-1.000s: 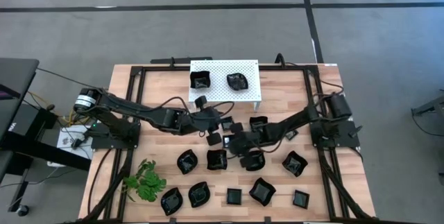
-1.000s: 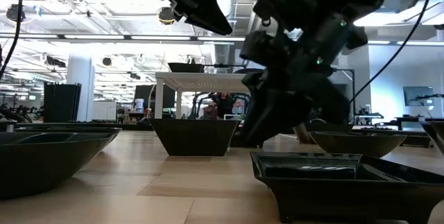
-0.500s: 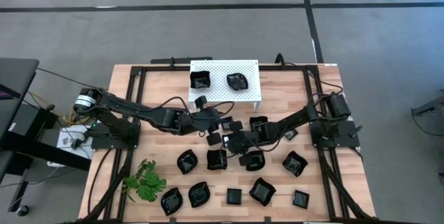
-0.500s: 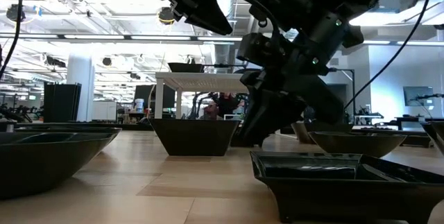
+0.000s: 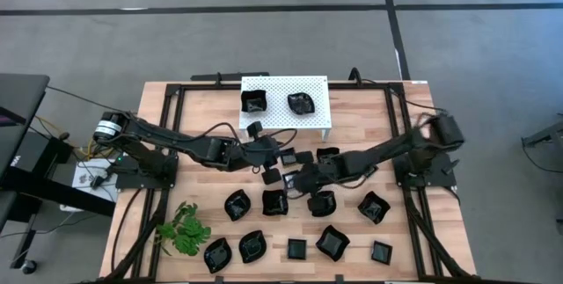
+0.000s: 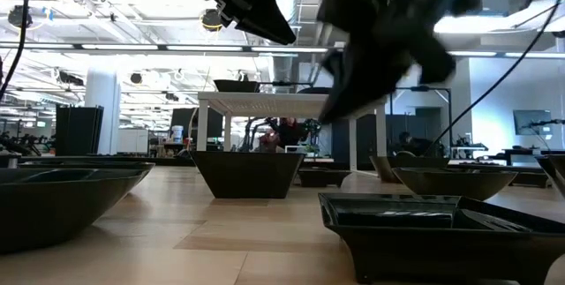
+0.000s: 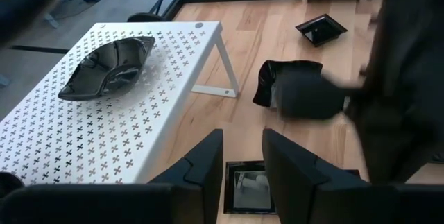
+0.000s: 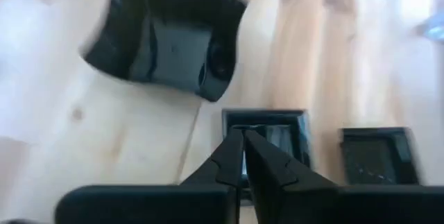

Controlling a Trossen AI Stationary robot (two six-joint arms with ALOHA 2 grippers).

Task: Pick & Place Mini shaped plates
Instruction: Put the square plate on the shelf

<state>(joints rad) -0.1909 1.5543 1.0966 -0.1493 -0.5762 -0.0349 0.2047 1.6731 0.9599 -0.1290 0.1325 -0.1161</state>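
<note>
Several glossy black mini shaped plates (image 5: 274,202) lie across the wooden table. Two more (image 5: 253,101) (image 5: 301,103) rest on the white perforated platform (image 5: 312,86). My left gripper (image 5: 274,155) (image 7: 243,158) hovers open near the platform's front, fingers apart above a small square plate (image 7: 250,186). My right gripper (image 5: 302,178) (image 8: 243,141) hangs over the table's middle, shut, with nothing showing between its fingers. In its wrist view a square plate (image 8: 270,132) lies below the tips and a rounded one (image 8: 166,40) lies beyond. In the low view it is raised and blurred (image 6: 375,51).
A green plant sprig (image 5: 185,229) lies at the near left. The platform's legs (image 7: 222,78) stand on the far middle of the table. A black frame (image 5: 400,126) borders the tabletop. Plates crowd the middle and near rows, and bare wood shows at the far left and far right.
My right gripper has risen off the table, away from the plate it hovered over. That plate stays in place. The arm is blurred with motion now.
</note>
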